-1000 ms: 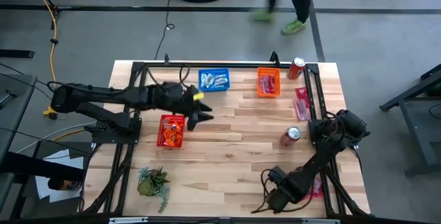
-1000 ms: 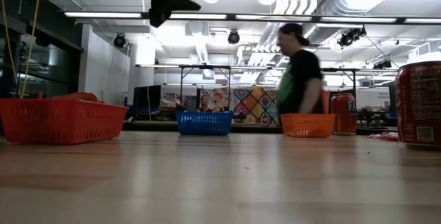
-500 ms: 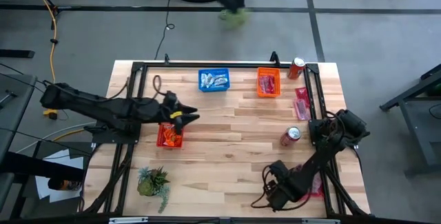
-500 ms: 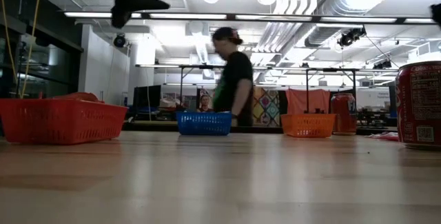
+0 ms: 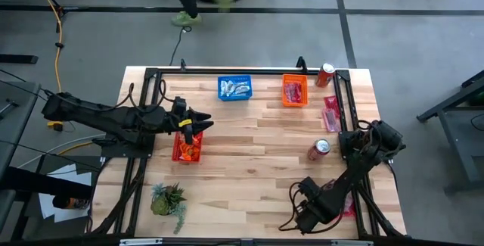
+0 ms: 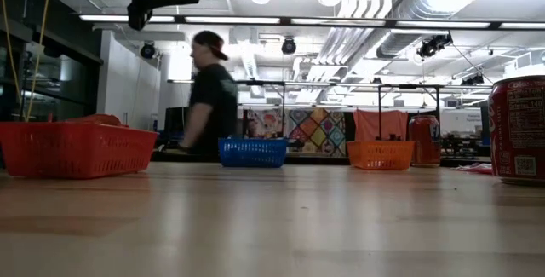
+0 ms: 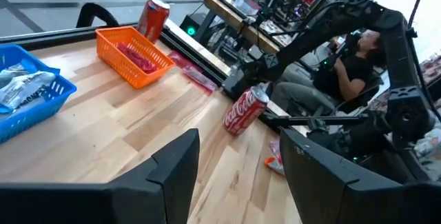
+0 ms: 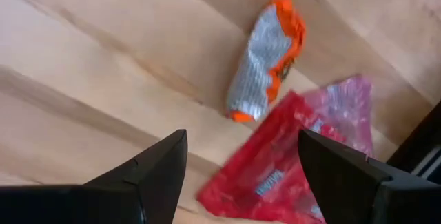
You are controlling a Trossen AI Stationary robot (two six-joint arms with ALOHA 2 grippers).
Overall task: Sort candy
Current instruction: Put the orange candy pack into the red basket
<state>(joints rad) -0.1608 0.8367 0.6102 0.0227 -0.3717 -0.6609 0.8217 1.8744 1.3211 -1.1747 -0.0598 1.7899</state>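
1. Since a second ago the left gripper [image 5: 203, 121] has drawn back to the left, away from the table's middle, and now hangs over the red mesh basket [image 5: 187, 144]. Its two dark fingers stand apart with nothing between them.
2. The right gripper [image 5: 296, 217] has barely shifted. It sits low at the near right of the table, fingers spread wide and empty, above loose candy.
3. The person [image 6: 208, 94] in the room beyond has walked from right to left.
4. In the right wrist view, an orange-and-silver candy packet [image 8: 265, 57] lies crumpled on the wood, just beside a glossy red wrapper [image 8: 279, 167] and a translucent pink one [image 8: 342, 110].
5. The blue mesh basket [image 5: 234, 88] at the far edge holds blue-and-white wrapped candy. The orange mesh basket [image 5: 295, 91] to its right holds what look like reddish packets, though the view is poor.
6. More pink candy [image 5: 330, 113] lies flat along the right rail.
7. One red soda can [image 5: 318, 149] stands upright on the pale plank table [image 5: 249, 170]. Another soda can [image 5: 326, 73] stands at the far right corner.
8. A spiky green artificial plant [image 5: 169, 199] sits near left.
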